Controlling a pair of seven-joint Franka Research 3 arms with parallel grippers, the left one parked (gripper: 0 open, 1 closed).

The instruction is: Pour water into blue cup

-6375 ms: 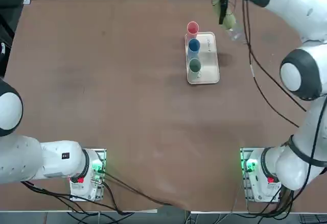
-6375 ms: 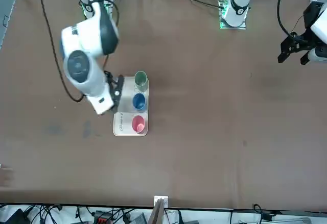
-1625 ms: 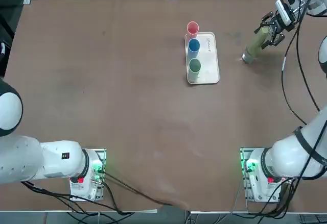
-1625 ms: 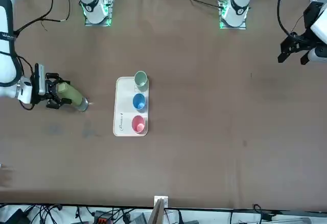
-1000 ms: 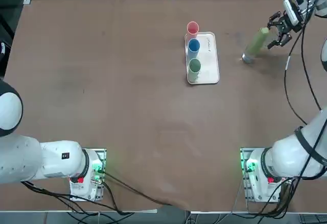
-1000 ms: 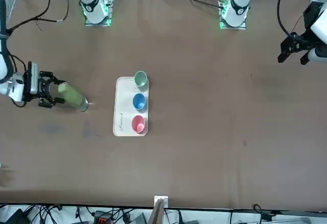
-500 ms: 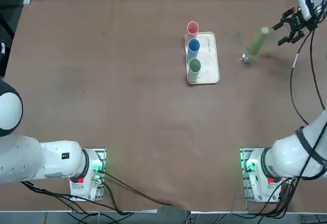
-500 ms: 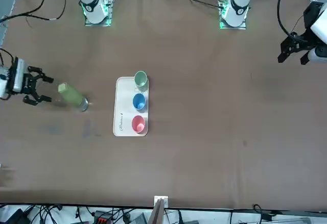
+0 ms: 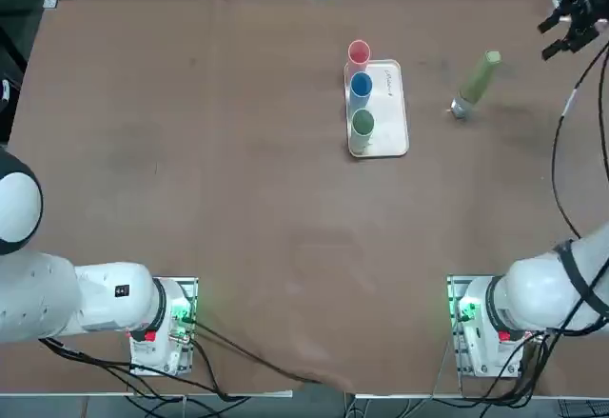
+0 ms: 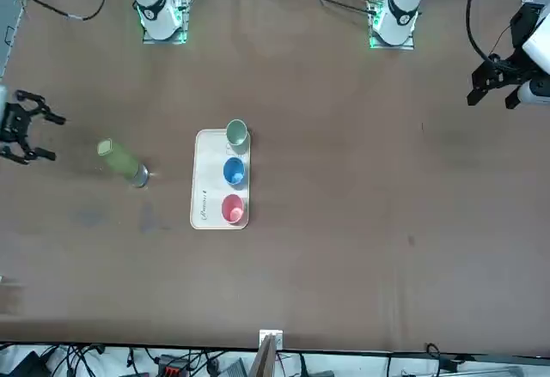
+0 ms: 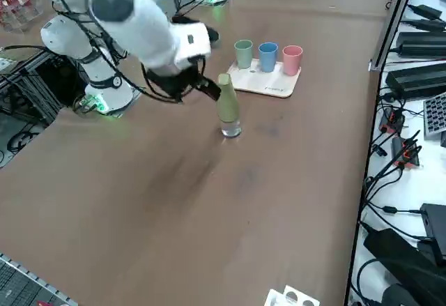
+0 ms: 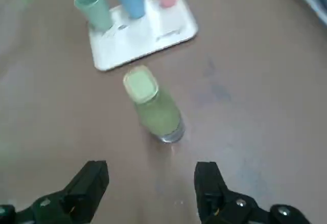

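You have the brown surface (image 9: pixel 238 199) filling every view, and on it, in the top view a little toward 1 o'clock from centre, sits the white tray (image 9: pixel 390 104). The right arm reaches out to the far right edge of that view, so look for the right gripper (image 9: pixel 571 29) at about 2 o'clock, up near the corner; in the front view it shows at 9 o'clock against the picture's edge (image 10: pixel 24 127). Its fingers (image 12: pixel 89 183) are spread wide with nothing between them, and the wrist view shows bare surface in the gap. The pale-green bottle (image 9: pixel 475 83) stands upright on its silvery base, free of the gripper and well apart from it, between gripper and tray; from the side you see it just in front of the arm's dark wrist (image 11: pixel 226 107), and in the wrist view it stands beyond the open fingers with its green cap (image 12: pixel 139 85) toward the camera. On the tray's left strip the three cups stand in a row: the pink cup (image 9: pixel 359 52) at the 12 o'clock end, over the tray's edge, the blue cup (image 9: pixel 361 85) in the middle, the green cup (image 9: pixel 363 123) at the 6 o'clock end. The blue cup lies at about 9 o'clock from the bottle, apart from it.
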